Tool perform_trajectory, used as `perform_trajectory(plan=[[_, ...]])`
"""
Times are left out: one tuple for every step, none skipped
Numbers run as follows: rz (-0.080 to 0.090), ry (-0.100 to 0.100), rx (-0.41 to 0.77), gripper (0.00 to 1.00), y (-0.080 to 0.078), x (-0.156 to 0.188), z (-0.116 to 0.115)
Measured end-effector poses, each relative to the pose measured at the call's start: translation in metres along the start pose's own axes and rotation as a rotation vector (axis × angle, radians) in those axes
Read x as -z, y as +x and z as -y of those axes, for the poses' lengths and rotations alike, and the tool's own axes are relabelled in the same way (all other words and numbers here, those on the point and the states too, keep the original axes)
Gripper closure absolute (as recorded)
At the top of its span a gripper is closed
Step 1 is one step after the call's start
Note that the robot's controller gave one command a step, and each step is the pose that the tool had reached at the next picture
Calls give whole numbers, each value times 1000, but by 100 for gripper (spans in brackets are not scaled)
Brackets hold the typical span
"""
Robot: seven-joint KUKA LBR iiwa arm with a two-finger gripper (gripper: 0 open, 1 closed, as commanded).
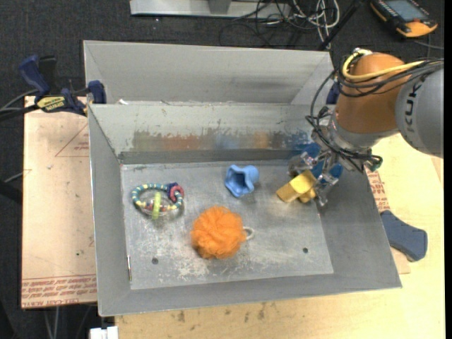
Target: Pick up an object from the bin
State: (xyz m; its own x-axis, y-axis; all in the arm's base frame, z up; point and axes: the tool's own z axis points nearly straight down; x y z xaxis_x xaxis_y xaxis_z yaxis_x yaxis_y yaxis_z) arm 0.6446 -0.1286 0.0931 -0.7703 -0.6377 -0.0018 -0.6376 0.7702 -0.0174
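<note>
Camera view, tool, yellow block partly hidden

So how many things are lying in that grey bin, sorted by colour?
Orange: 1, a fluffy ball
Blue: 1, a soft lump
Yellow: 1, a block right at the tool
Many-coloured: 1, a beaded ring
Total: 4

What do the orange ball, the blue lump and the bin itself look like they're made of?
Orange ball: frilly, matte and fuzzy-edged, likely mesh netting or yarn, with a pale loop at its side. Blue lump: smooth, folded and softly shaded, probably rubber or soft plastic. Bin: grey sheet metal with a dull sheen and a scuffed floor.
</note>
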Motion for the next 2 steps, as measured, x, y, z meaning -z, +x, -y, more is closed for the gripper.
perform_trajectory(plan=[[4, -7, -5, 100, 2, 5, -1], [1, -15, -3, 100, 0, 21, -3]])
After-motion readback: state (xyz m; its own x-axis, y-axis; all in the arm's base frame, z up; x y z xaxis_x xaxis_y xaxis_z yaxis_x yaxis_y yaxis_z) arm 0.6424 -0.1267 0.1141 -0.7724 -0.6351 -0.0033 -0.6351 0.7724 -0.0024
